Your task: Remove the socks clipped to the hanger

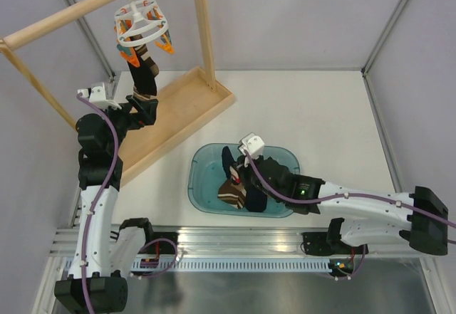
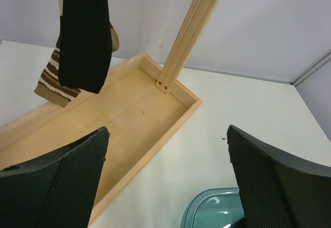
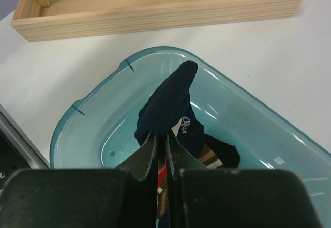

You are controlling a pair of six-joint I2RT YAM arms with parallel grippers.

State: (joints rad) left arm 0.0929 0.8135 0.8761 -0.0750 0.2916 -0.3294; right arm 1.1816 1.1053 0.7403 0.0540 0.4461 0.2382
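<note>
Where the right arm reaches in nearest the bases, the right end effector is pressed nearly together, pinching one end of a navy sock over the teal basin. Other socks, striped and dark, lie heaped beneath. The basin sits on the white tabletop.

Further back, the left end effector is spread wide and holds nothing. It sits below two hanging pieces: a black sock in front of a striped sock.

Farthest back, both dangle from clips on the white hanger, hooked over the wooden pole above the rack's tray.

Handling, as judged: light, limp fabric, not fragile, likely to stretch before a clip lets go. Best hold is mid-body with a steady downward pull.

Only the overhead view shows the hanger and clips. The left wrist shows the toe ends clear of the pads. Only the right wrist shows the pinch up close.
</note>
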